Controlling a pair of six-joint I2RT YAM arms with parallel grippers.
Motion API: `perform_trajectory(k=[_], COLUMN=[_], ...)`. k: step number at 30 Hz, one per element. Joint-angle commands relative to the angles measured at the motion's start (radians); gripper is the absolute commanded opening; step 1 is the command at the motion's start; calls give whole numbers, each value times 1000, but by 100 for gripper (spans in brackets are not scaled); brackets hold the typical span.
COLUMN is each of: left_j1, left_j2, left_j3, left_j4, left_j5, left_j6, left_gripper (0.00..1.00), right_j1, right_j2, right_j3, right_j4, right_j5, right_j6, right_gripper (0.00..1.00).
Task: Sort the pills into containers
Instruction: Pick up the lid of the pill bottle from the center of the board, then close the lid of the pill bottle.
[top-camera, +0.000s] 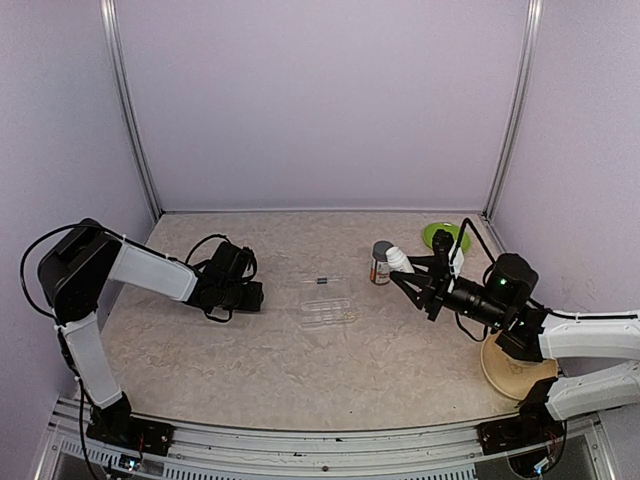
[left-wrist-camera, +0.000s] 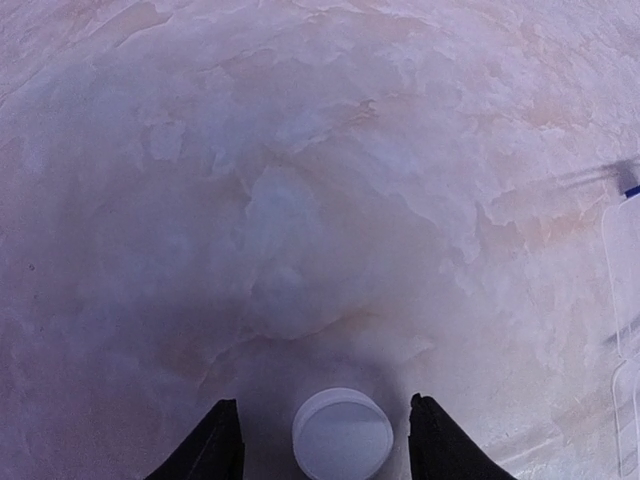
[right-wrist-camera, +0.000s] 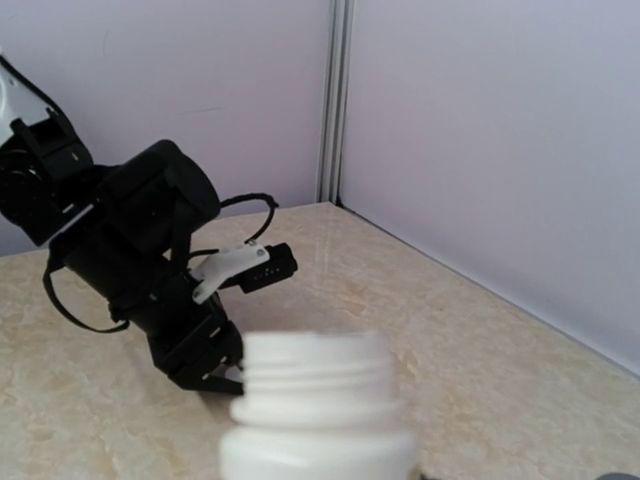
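A clear flat pill box (top-camera: 328, 302) with its row of containers lies mid-table, and its edge shows in the left wrist view (left-wrist-camera: 624, 290). One dark blue pill (top-camera: 323, 281) lies on its far part, also seen as a blue speck (left-wrist-camera: 631, 190). My left gripper (top-camera: 250, 294) is low over the table to the left of the box. It stands open (left-wrist-camera: 323, 401) around a round white cap (left-wrist-camera: 342, 434), with a gap on each side. My right gripper (top-camera: 408, 270) is shut on an uncapped white bottle (top-camera: 399, 258), whose mouth (right-wrist-camera: 318, 372) points toward the left arm.
A brown jar with a grey lid (top-camera: 381, 264) stands just left of the held bottle. A green plate (top-camera: 445, 236) lies at the back right corner. A tan plate (top-camera: 512, 372) sits under the right arm. Purple walls close in three sides.
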Motion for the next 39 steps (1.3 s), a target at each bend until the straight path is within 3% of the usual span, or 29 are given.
perform_trajectory(k=[1,15,39], left_j1=[-8,-19,-187], left_j2=[16,8,-325], left_j3=[9,0,6], left_j4=[-1,22,127], left_j5=[-7,-15,268], left_j6=[5,30,85], left_gripper=[50,25,23], right_j1=[8,8,19], right_j2=[15,82,96], right_j3=[33,58,90], right_j4=[-15,-31,-72], right_j5=[-16,-66,-128], right_j6=[-1,9,-22], right_gripper=[27,28,27])
